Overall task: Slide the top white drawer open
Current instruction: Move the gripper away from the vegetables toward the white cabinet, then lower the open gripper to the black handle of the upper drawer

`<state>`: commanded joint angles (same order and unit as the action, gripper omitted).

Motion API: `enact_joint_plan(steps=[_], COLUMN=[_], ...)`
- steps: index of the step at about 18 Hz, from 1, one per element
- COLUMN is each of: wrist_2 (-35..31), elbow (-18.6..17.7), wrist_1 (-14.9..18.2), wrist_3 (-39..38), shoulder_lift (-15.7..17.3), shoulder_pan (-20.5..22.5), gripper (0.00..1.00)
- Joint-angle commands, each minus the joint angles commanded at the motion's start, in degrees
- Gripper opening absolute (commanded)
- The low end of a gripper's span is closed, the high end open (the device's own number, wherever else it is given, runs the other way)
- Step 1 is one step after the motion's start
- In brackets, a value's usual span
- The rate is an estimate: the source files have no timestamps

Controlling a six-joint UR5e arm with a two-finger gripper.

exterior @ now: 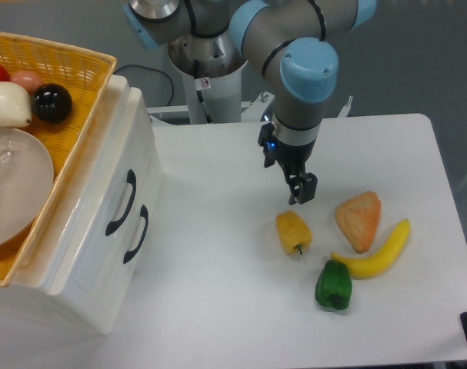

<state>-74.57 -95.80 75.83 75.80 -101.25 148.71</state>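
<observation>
White table [218, 307]: fingers [301, 188] apart, well right of closed top white drawer [102, 192].

Only a small red prohibition sign [205, 83] on the robot's base column [215, 88], wording illegible.

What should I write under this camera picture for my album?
Robot gripper hovers above a yellow pepper, far from the shut top white drawer.

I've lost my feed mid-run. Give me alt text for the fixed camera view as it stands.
The hand hangs above the white table, just over a yellow pepper and well right of the top white drawer, which looks closed. A green pepper, a banana and an orange wedge lie nearby.
</observation>
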Motion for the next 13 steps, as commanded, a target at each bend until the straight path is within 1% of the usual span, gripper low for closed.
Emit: enact_joint_plan(steps=[1, 2, 3, 6, 7, 9, 11, 13], wrist_2=[3.1, 4.5, 4.6, 5.2, 5.3, 5.7, 8.4, 11.4], elbow=[0.1, 0.3, 0.6, 0.9, 0.4, 1.1, 1.1, 2.2], wrist_1=[1.6, 2.6, 2.8, 2.8, 2.5, 2.7, 3.1, 3.3], wrist_3=[-3.0, -6.0, -8.1, -12.7, -14.0, -16.5, -22.9, -29.1], shoulder_lift=[0.0, -0.1, -0.1, -0.4, -0.3, -0.4, -0.4, -1.8], shoulder_pan=[0.4, 0.4, 0.4, -0.8, -1.7, -2.5, -2.9, -3.2], gripper=[1.0, 1.0, 1.0, 1.0, 1.0, 1.0, 1.0, 1.0])
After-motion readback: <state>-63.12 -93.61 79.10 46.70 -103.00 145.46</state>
